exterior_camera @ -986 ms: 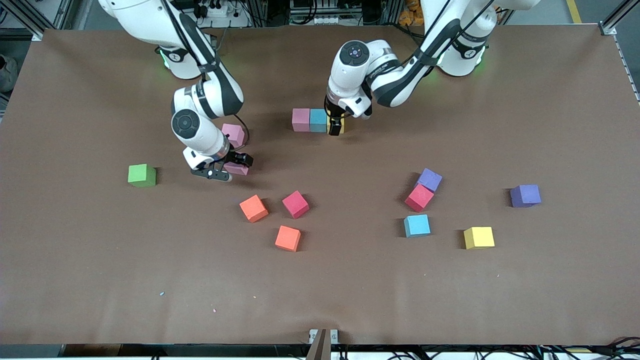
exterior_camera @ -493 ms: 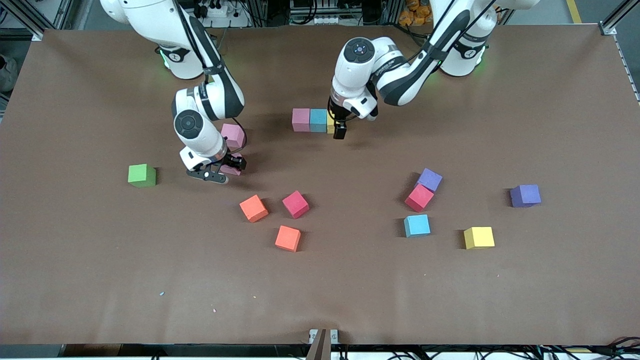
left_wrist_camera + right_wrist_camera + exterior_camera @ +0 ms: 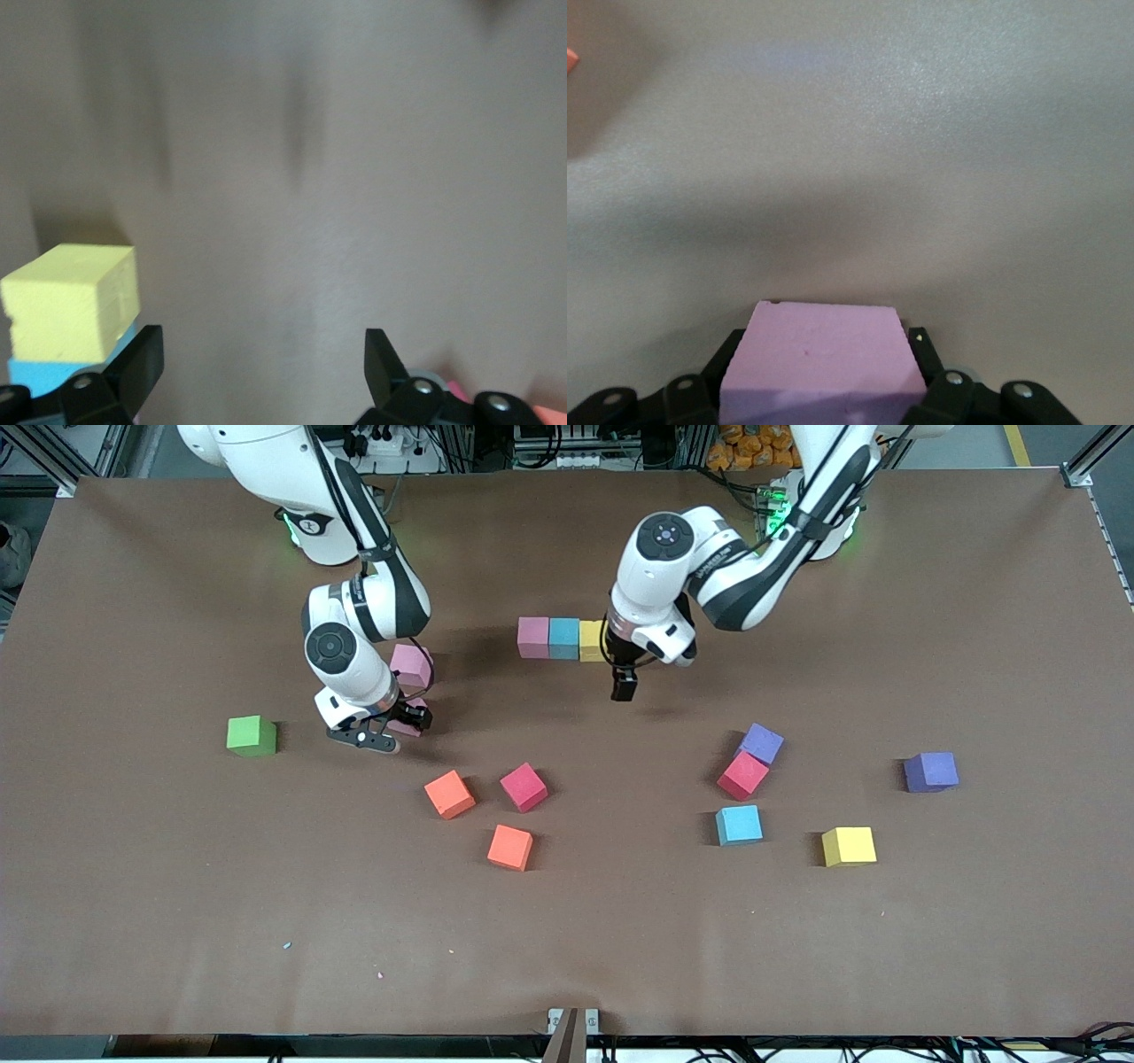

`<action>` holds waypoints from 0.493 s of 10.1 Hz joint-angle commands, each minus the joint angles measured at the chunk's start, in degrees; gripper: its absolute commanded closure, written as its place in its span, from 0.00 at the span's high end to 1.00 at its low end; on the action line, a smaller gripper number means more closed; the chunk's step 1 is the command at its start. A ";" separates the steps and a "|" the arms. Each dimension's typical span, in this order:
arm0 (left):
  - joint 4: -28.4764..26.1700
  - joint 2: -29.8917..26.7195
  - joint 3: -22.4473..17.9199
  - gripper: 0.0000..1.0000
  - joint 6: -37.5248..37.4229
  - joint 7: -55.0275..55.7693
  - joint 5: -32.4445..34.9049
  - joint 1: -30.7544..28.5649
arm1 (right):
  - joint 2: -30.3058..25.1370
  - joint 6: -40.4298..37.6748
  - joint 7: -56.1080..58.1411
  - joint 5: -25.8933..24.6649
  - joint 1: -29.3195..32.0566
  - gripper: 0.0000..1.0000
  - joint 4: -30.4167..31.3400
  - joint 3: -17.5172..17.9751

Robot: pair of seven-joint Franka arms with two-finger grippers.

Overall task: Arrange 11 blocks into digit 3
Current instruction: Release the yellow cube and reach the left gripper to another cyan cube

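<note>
Left claw (image 3: 624,688) left the yellow block (image 3: 591,640); right claw (image 3: 400,722) closed.

pink block (image 3: 819,354) between right gripper (image 3: 824,381) fingers — bare tabletop (image 3: 921,133)

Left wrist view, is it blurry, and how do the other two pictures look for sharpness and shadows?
Left wrist view: smeared with motion streaks, though the yellow block stays readable. Right wrist view: the pink block is sharp, with a soft shadow on the table. Front view: crisp and evenly lit, with short shadows beside the blocks.

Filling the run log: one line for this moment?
left tool: open, beside yellow block | right tool: closing on pink block
</note>
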State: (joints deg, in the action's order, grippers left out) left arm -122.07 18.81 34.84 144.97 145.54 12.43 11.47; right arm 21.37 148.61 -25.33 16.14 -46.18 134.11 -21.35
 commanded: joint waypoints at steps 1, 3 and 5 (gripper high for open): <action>0.51 -0.18 0.32 1.00 -1.09 -6.29 1.37 -3.64 | 0.78 0.46 0.20 1.61 0.30 0.80 -0.34 -0.10; 2.17 -0.01 0.32 1.00 -1.18 -11.75 1.37 -6.72 | 0.87 0.37 0.20 1.79 0.21 0.80 -0.34 -0.10; 4.37 0.95 0.32 1.00 -1.97 -17.89 1.37 -9.70 | 0.87 0.37 0.11 2.40 0.30 0.82 -0.34 -0.10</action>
State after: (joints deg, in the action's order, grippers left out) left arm -119.96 18.89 34.58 144.63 131.29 12.45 3.82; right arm 21.69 148.65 -25.33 16.90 -46.03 134.11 -21.42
